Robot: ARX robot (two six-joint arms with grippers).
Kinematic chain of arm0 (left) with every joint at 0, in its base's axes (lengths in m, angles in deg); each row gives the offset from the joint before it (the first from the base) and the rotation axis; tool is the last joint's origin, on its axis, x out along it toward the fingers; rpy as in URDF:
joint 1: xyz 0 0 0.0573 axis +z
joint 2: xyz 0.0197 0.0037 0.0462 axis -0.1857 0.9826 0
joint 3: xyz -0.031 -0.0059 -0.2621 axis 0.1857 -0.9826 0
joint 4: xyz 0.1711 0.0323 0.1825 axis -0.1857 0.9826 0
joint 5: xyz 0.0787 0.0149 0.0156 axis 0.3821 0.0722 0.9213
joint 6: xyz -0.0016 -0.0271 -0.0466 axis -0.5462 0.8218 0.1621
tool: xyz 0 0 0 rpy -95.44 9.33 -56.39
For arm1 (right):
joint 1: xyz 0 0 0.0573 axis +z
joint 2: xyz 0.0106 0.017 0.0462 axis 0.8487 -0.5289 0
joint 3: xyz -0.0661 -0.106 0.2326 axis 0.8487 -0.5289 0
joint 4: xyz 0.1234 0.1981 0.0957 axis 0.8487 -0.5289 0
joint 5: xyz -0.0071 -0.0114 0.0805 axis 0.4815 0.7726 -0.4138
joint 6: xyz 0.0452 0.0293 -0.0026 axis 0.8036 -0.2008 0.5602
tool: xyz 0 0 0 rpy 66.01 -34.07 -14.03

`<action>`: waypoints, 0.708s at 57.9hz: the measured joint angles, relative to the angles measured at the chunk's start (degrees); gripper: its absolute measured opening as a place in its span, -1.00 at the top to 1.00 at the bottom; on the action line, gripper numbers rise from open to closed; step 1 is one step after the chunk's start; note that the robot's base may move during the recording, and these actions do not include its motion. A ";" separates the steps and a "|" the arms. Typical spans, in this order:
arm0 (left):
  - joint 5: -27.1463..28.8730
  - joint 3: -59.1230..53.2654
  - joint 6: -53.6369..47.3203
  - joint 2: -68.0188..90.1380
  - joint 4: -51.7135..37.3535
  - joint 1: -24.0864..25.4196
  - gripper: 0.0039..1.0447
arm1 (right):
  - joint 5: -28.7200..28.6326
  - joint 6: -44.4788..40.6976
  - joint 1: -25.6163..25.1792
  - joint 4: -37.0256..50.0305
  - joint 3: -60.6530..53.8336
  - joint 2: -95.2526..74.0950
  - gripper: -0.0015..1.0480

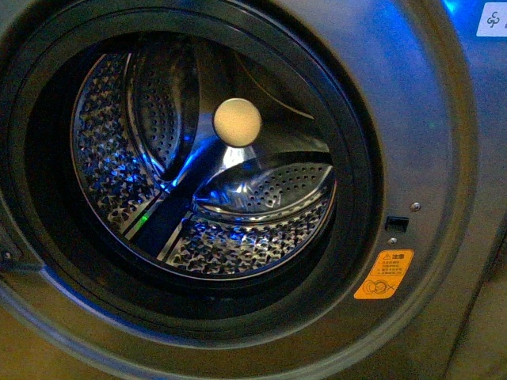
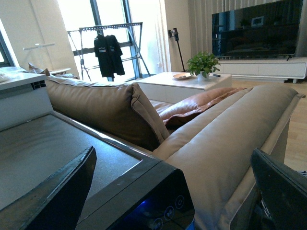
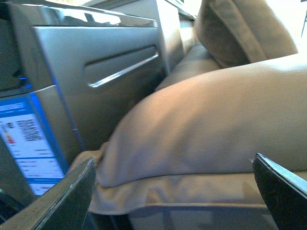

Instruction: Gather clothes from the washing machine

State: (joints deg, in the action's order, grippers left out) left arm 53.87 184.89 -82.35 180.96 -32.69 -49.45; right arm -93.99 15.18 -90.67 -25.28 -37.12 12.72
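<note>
Well, from my seat the front camera was filled by the washer (image 1: 428, 158), its black-rimmed porthole wide open onto the steel drum (image 1: 119, 158). I looked for the clothes in there and saw no dark cloth, only perforated metal, blue glints and one pale round disc (image 1: 238, 122) on the drum's back wall. An orange sticker (image 1: 384, 274) sat on the grey front, just beside the rim.

Neither arm showed in that view. The left wrist camera had the left claw (image 2: 175, 191) with its fingers spread wide and nothing between them, above the washer's dark top, beside a tan sofa (image 2: 230, 139) (a TV and a drying rack stood far behind). The right claw (image 3: 175, 191) was likewise spread and held nothing, facing the sofa cushion next to the washer's grey side.
</note>
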 joint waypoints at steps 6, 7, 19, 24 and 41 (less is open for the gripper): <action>0.00 0.00 0.00 0.00 0.00 0.00 -0.88 | 8.50 -0.76 9.42 2.03 -8.68 7.34 -0.86; 0.00 0.00 0.00 0.00 0.00 0.00 -0.88 | 9.86 -1.16 11.32 2.19 -10.49 8.79 -0.86; 0.00 0.00 0.00 0.00 0.00 0.00 -0.88 | 31.50 -7.78 27.52 -3.08 -23.65 20.15 -0.71; 0.00 0.00 0.00 0.00 0.00 0.00 -0.88 | 40.59 -15.21 31.63 -13.75 -25.00 23.74 -0.41; 0.00 0.02 0.00 0.00 0.00 0.00 -0.88 | 41.75 -20.50 32.39 -16.79 -28.37 29.35 0.54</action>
State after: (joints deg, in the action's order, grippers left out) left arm 53.87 184.91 -82.35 180.96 -32.69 -49.45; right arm -52.25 -5.32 -58.28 -42.06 -65.49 42.07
